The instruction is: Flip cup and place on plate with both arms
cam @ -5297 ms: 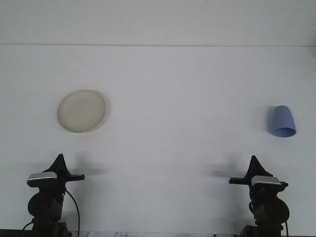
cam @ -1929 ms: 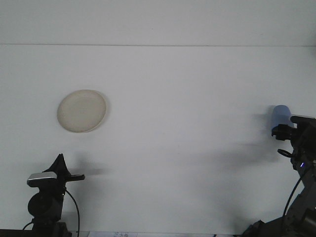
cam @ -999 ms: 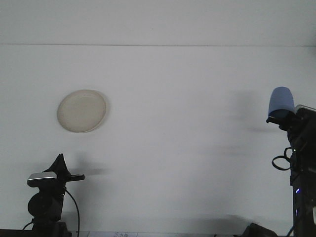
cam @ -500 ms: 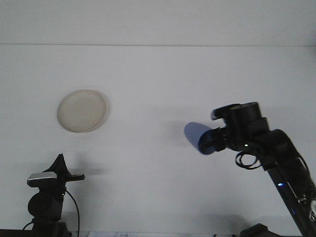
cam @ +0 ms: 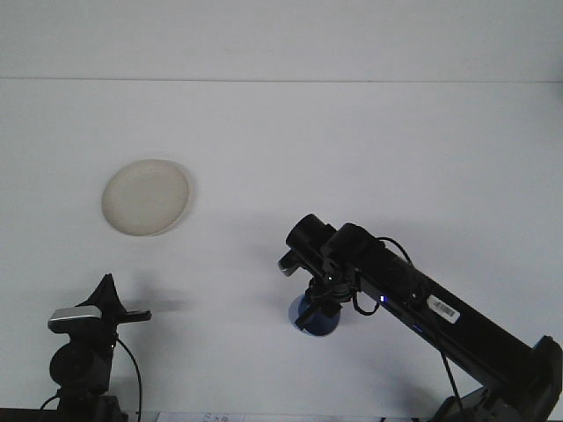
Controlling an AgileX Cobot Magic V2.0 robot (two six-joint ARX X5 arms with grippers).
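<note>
Fingers of the right gripper [cam: 314,308] point down and seem closed on the blue cup [cam: 317,317], low at table centre, well apart from the plate [cam: 146,197]; the left gripper [cam: 132,315] is parked, its fingers unreadable. By its look the cup is light, stiff plastic with slick walls, best pinched across the rim.

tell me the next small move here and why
Probably the right claw should set the blue cup down near the table's middle and let go, so the left arm can take it. The right arm reaches across low over the table, the plate sits far left, empty, and the left claw rests at its base, not yet reaching.
</note>
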